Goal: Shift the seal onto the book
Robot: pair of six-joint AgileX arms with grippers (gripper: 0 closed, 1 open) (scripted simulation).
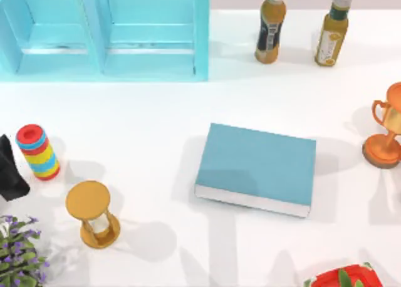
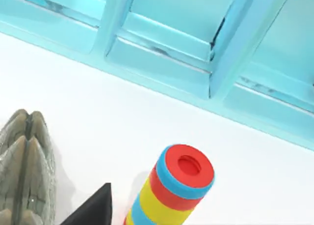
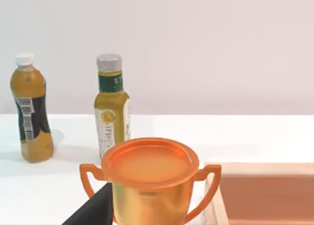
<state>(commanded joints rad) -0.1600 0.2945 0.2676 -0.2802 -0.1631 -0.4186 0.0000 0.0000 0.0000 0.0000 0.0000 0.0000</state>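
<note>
The book (image 1: 255, 168) lies flat in the middle of the table, with a teal-blue cover and white page edges, and nothing rests on it. An open tan-brown box (image 3: 267, 195) with a paler edge shows partly beside the trophy in the right wrist view, off the table's right side. My left gripper (image 1: 11, 173) is parked at the table's left edge, next to the striped cylinder. A dark part of my right gripper (image 3: 93, 209) shows just in front of the trophy. Both are far from the book.
A turquoise shelf unit (image 1: 103, 33) fills the back left. Two bottles (image 1: 270, 25) (image 1: 332, 29) stand at the back right. An orange trophy cup (image 1: 385, 127) is at the right edge, a golden hourglass (image 1: 93, 213) and striped cylinder (image 1: 38, 151) at the left.
</note>
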